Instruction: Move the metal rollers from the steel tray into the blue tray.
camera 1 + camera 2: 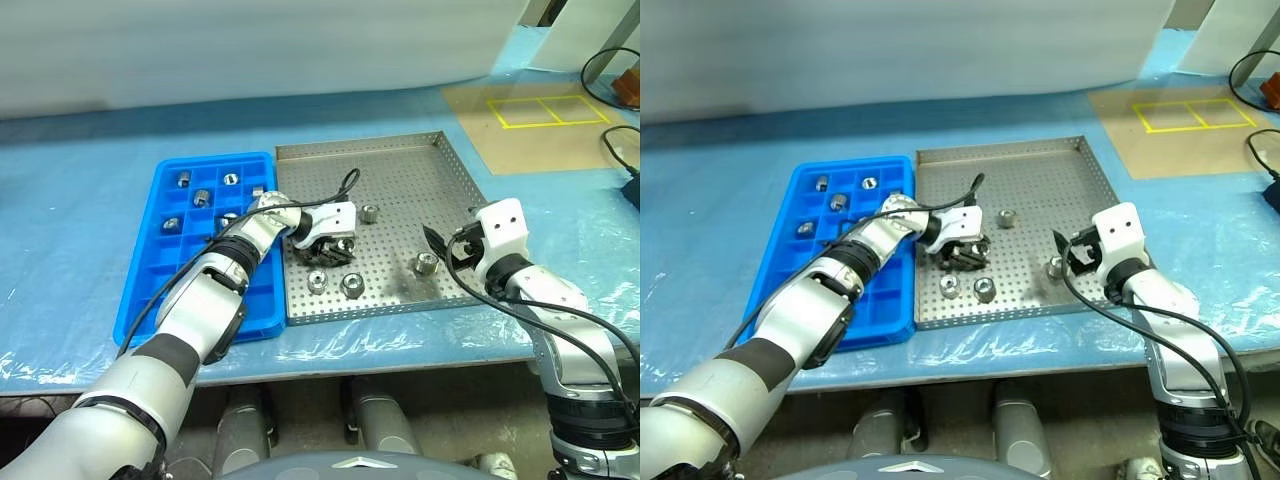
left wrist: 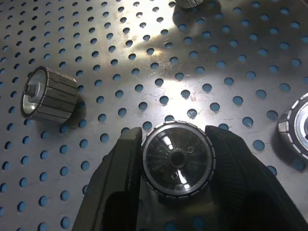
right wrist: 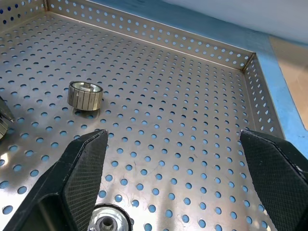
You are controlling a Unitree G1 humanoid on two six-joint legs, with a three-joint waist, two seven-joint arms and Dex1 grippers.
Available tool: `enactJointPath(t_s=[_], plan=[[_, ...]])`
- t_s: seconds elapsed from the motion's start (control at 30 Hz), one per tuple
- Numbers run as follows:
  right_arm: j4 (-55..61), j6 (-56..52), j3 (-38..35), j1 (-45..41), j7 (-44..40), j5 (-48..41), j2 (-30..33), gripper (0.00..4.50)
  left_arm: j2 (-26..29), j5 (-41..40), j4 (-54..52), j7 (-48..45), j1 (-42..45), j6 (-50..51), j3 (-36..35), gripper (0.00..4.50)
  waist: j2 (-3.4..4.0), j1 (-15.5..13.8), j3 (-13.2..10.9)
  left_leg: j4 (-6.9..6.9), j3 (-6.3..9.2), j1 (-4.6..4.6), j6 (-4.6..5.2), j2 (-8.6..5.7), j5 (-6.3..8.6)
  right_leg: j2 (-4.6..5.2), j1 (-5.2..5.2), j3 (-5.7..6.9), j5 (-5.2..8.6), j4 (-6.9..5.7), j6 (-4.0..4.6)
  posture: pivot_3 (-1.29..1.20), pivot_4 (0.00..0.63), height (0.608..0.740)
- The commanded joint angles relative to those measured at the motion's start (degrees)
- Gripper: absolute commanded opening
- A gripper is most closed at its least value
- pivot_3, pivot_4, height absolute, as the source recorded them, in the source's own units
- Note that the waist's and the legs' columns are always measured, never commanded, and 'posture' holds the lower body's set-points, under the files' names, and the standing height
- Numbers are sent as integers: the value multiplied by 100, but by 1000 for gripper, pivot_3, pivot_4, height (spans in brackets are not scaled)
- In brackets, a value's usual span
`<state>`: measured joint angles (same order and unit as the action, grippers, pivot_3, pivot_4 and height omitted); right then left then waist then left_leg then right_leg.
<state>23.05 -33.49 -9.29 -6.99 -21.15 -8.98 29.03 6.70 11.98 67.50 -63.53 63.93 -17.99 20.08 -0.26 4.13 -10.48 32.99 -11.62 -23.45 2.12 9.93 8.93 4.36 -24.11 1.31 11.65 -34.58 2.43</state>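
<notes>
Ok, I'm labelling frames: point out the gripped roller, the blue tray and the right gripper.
gripped roller (image 2: 178, 159), left wrist view, its end face.
blue tray (image 1: 150, 290), left eye view, an empty compartment.
right gripper (image 3: 178, 180), right wrist view, midway between its open fingers.

Blue sheeting (image 1: 90, 200) covers the table; yellow floor tape (image 1: 548, 110) beyond.

We see a bench (image 1: 90, 190) covered in light blue plastic sheeting (image 1: 420, 345), wrinkled along its near edge. At the far right lies a tan mat (image 1: 540, 135) marked with a yellow taped rectangle (image 1: 548, 111). Black cables (image 1: 612, 62) loop near it, beside what may be a reddish-brown object (image 1: 629, 88).
</notes>
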Motion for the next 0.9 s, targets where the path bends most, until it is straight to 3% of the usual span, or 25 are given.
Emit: enactJointPath(t_s=[0.03, 0.37, 0.6, 0.77, 0.9], plan=[[27, 123, 9, -137, -14, 25, 38, 4500, 16, -126, -206, -71, 35, -18, -173, 1841, 0, 0, 0, 0, 0, 0, 0, 0, 0, 0, 0, 0, 0, 0, 0, -522, 150, 740], [-297, 275, 227, -450, -160, 22, 46, 4500, 276, -634, -1148, 120, -266, 77, -752, 1841, 0, -13, 0, -1, 0, -1, 0, 1, 0, 0, 0, 1, -1, -1, 2, -452, 150, 740], [-791, 527, 456, -1129, -448, -156, -102, 4500, 934, -1378, -3425, 487, -1364, 1103, -1495, 1841, 1, -30, 0, -3, 0, 5, -1, 7, -1, -1, -1, 4, -3, -7, 6, -312, 150, 740], [-1130, 462, 817, -1866, -1434, -669, -150, 4500, 1680, -1927, -5445, 652, -2673, 2259, -2012, 1841, 5, -87, -4, -13, -1, 9, -7, 16, -4, -3, -2, 10, -2, -10, 8, -186, 150, 740], [-1398, 435, 1121, -2256, -2081, -853, -156, 4500, 2094, -2349, -6499, 823, -3296, 3061, -2320, 1841, 6, -351, -8, -22, -1, 9, -20, 25, -11, -3, -6, 15, -1, -14, 12, -64, 150, 740]])
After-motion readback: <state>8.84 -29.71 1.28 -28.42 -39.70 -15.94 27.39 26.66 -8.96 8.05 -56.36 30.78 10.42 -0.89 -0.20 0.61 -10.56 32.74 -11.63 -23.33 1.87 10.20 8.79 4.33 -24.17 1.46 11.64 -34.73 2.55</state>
